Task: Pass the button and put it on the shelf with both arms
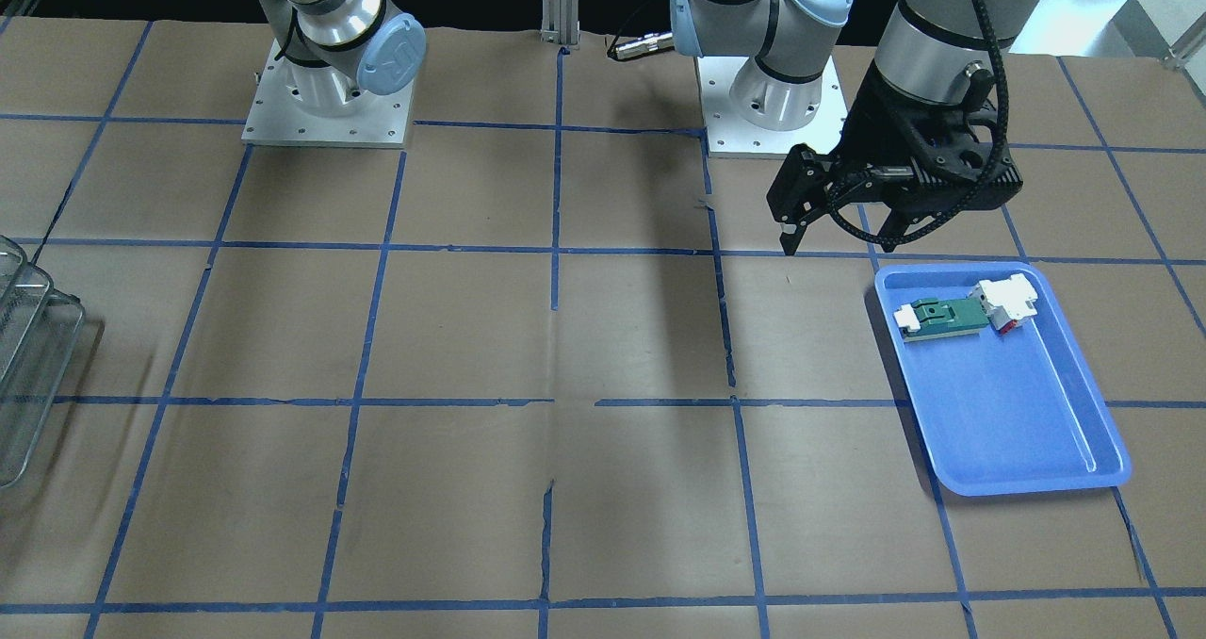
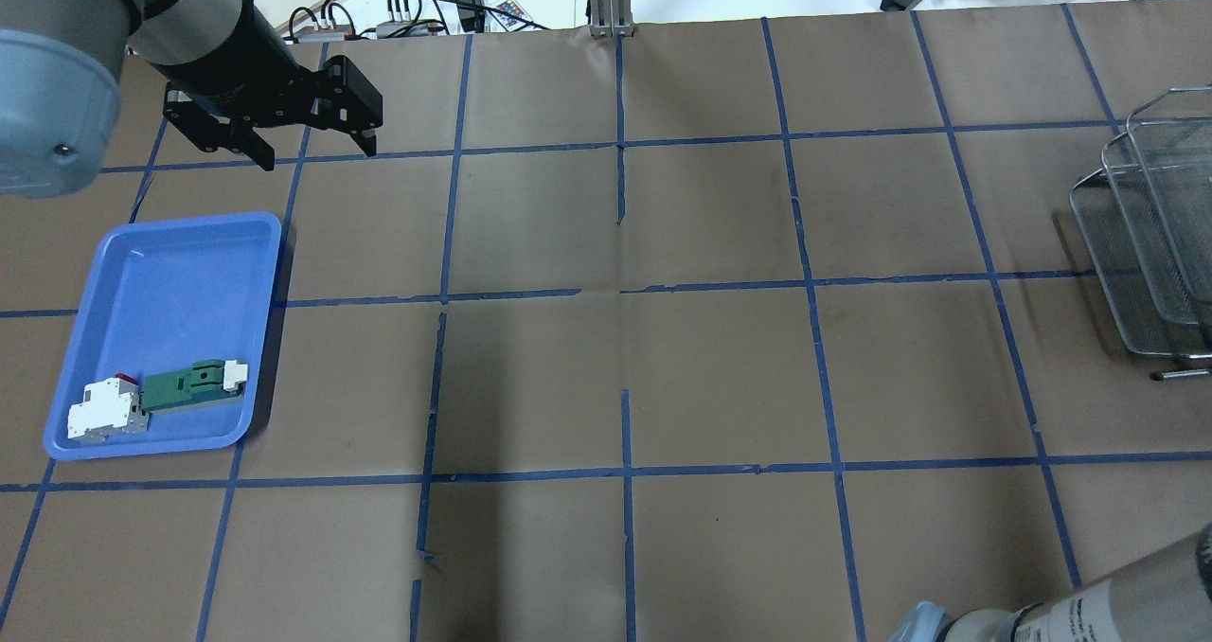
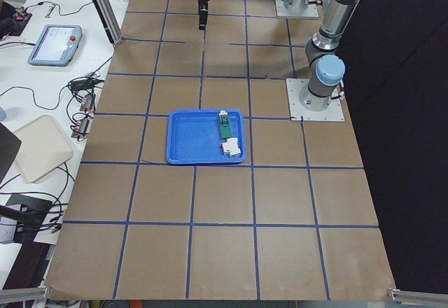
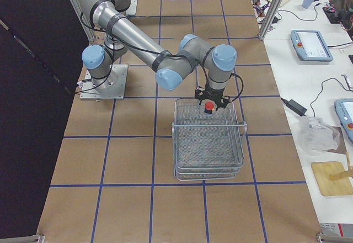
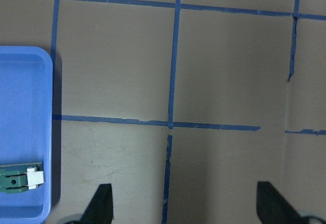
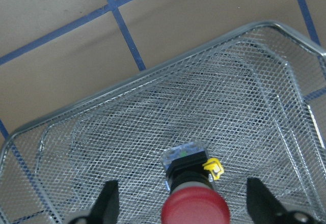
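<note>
The red-headed button [image 6: 194,208] rests on the mesh of the silver wire shelf [image 6: 153,112], its black body with a yellow bit pointing away. My right gripper [image 6: 181,184] is open just above the shelf. Its fingers [image 6: 108,199] stand on either side of the button and are apart from it. In the right exterior view the button [image 4: 209,107] shows under the right gripper [image 4: 209,100], over the back end of the shelf [image 4: 209,154]. My left gripper [image 2: 312,145] is open and empty above the table, beyond the blue tray [image 2: 180,282].
The blue tray [image 1: 1018,422] holds a green-and-white connector part [image 1: 942,319] and a white part [image 1: 1010,300] at one end. The shelf [image 2: 1155,244] sits on the table on my right. Blue tape lines grid the brown table.
</note>
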